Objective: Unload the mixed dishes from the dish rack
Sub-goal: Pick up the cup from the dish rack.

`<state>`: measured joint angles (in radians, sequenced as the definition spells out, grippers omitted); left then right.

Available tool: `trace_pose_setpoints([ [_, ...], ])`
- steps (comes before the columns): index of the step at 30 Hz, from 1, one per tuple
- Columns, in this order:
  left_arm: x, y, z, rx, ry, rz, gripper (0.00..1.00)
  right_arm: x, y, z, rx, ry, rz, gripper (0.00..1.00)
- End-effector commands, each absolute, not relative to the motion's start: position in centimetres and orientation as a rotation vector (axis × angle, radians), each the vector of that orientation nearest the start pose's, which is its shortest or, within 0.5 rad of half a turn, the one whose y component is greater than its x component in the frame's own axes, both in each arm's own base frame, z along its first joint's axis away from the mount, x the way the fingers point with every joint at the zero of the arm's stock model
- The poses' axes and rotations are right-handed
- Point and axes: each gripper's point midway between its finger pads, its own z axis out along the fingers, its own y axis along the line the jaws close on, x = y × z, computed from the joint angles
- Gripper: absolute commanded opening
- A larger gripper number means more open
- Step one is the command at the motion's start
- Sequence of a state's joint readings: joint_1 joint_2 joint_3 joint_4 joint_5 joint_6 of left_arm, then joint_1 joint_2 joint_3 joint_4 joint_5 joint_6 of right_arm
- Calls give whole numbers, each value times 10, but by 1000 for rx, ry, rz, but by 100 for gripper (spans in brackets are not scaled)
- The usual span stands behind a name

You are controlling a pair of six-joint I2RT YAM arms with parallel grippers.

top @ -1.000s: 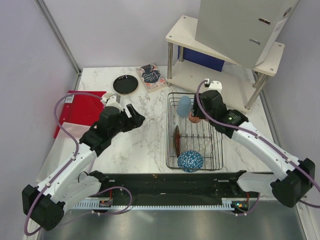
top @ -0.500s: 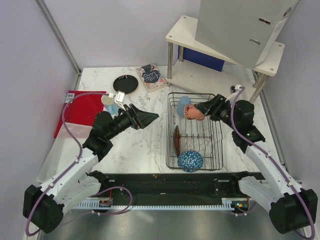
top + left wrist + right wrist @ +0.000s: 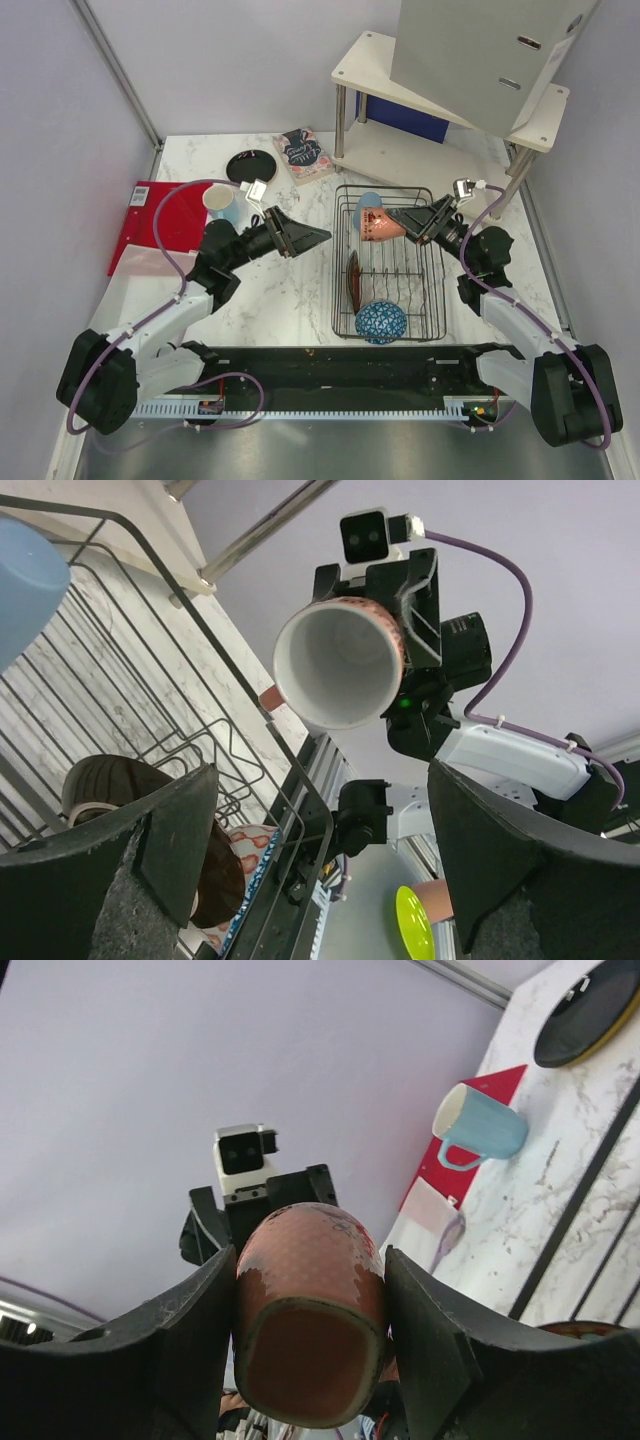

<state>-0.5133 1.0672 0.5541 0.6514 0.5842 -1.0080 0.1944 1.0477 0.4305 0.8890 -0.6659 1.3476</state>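
Since half a second ago the right gripper (image 3: 408, 221) has swung the salmon-pink mug (image 3: 378, 226) higher over the dish rack (image 3: 410, 285), far end, mouth tipped leftward; left gripper (image 3: 308, 238) has edged up to the rack's left rim, fingers spread wide, holding nothing; right pincer clamped on the mug's body. Inside the rack: light-blue cup (image 3: 367, 210) directly under the mug, dark red-brown plate (image 3: 353, 280) mid-rack, patterned bowl (image 3: 381, 322) at the near end. Risk, as I judge it: sideways hold on glazed wall, so a slip drops the mug onto that cup; the two arms face each other closely, so a clash is possible.
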Motion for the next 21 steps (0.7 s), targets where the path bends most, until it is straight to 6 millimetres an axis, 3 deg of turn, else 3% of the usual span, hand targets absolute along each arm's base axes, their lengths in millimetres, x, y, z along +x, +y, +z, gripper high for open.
trace_pose_setpoints([
  [1,220,-295,321,256,1562,-1703,90,258,197,334,98,1406,1744,0],
  [13,218,-329,346,325,1509,-1666,89,264,206,323,95,1451,1720,0],
  [21,215,-349,333,355,1556,-1681,87,263,217,317,83,1473,1731,0],
])
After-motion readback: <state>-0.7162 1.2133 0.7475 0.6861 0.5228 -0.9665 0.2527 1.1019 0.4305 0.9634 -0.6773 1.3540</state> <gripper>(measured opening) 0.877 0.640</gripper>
